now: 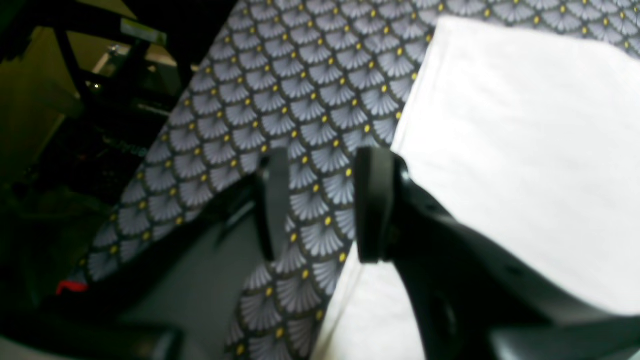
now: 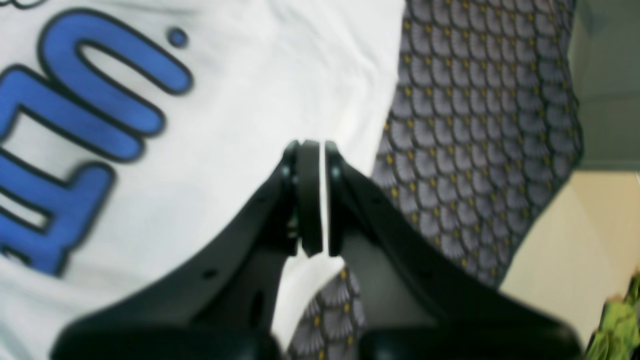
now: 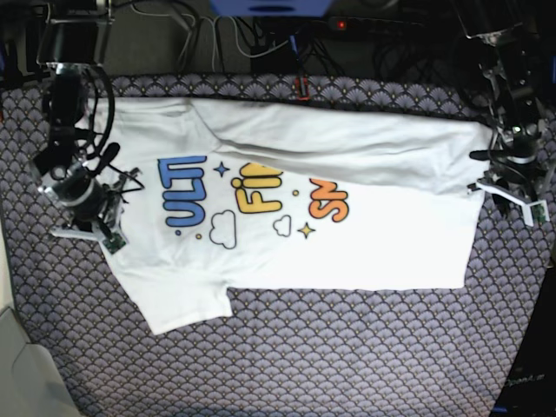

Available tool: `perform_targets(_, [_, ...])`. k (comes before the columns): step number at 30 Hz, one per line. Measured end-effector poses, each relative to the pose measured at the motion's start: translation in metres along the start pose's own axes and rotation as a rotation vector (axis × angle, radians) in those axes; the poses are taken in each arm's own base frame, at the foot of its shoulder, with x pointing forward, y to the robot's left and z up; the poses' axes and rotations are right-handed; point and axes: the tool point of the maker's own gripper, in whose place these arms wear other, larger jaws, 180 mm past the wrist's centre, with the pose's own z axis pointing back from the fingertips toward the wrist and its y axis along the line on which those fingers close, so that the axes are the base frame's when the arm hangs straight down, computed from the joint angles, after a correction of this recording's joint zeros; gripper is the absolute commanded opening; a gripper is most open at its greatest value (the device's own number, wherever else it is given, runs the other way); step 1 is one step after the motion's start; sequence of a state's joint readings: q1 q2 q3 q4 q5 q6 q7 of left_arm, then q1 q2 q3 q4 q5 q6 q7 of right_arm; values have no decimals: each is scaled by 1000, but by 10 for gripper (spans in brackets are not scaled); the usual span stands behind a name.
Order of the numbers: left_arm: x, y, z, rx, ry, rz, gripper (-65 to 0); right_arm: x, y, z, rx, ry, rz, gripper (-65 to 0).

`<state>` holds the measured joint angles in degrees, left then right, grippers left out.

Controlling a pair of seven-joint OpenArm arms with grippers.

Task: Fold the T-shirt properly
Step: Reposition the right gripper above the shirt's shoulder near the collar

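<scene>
The white T-shirt lies across the table with its print up. Its top part is folded down, so plain white reverse covers the tops of the letters. My left gripper hovers at the shirt's right edge. In the left wrist view it stands open with only patterned cloth between its fingers and the white shirt just beside it. My right gripper sits at the shirt's left edge. In the right wrist view it is shut over the shirt, a thin white strip showing between its pads, near the blue letters.
A grey fan-patterned tablecloth with yellow dots covers the table. Cables and a power strip run along the back edge. The table's corner drops off at the lower left. A dark frame stands past the table edge in the left wrist view.
</scene>
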<state>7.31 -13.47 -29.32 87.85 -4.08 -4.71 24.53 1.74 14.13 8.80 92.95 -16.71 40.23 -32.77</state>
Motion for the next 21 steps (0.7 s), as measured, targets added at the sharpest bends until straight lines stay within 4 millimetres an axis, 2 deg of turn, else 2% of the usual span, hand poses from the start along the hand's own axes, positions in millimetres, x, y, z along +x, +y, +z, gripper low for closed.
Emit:
perform_targets(3, [-9,-1,-1,2,54,8,-432,-24,11,17,-6,43,9,-650])
perform_targets(6, [-8,-3,-2,-3,57,10,-432,-34,48,34,58,53,52,-650])
perform_targets(8, [-6,-2,-2,1,55,11,-432,-22,77,45,111,8,66,-650])
perform_targets(11, [-7,-1,-2,1,57,10,-432,0,103,56,152,-63,60,-650])
perform_targets(14, [-6,-1,-2,2,56,10,-432,-1,125,65,194,-54,63,-650])
perform_targets(21, [-11,0,-1,2,66,6,-432,-9,151,72,254,-39,62,-650])
